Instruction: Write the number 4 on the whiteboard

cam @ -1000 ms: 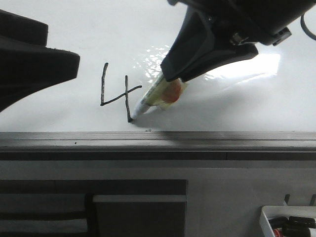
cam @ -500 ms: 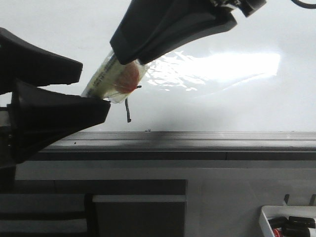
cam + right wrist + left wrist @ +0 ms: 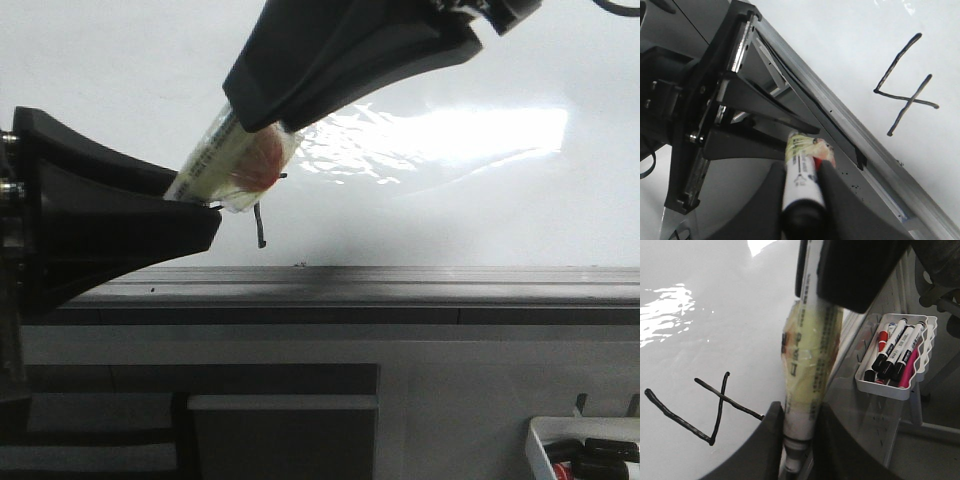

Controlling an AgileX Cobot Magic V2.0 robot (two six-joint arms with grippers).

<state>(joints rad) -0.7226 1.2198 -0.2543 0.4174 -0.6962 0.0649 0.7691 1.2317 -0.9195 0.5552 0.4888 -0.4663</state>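
The number 4 (image 3: 905, 95) is drawn in black on the whiteboard (image 3: 450, 60). It also shows in the left wrist view (image 3: 715, 405). In the front view only its tail (image 3: 260, 228) shows below the marker (image 3: 235, 160). The marker is white, wrapped in yellowish tape, and is held off the board. My right gripper (image 3: 262, 110) is shut on its rear end (image 3: 797, 150). My left gripper (image 3: 195, 200) is shut on its tip end (image 3: 810, 365), with the tip between the fingers (image 3: 775, 430).
A grey metal ledge (image 3: 400, 285) runs along the board's lower edge. A white tray (image 3: 892, 390) with several spare markers (image 3: 895, 350) hangs below the ledge on the right. It shows at the lower right of the front view (image 3: 545, 440).
My right gripper lifted the marker off the board and carried it left. My left gripper came down and to the right to meet it and closed its fingers on the tip end.
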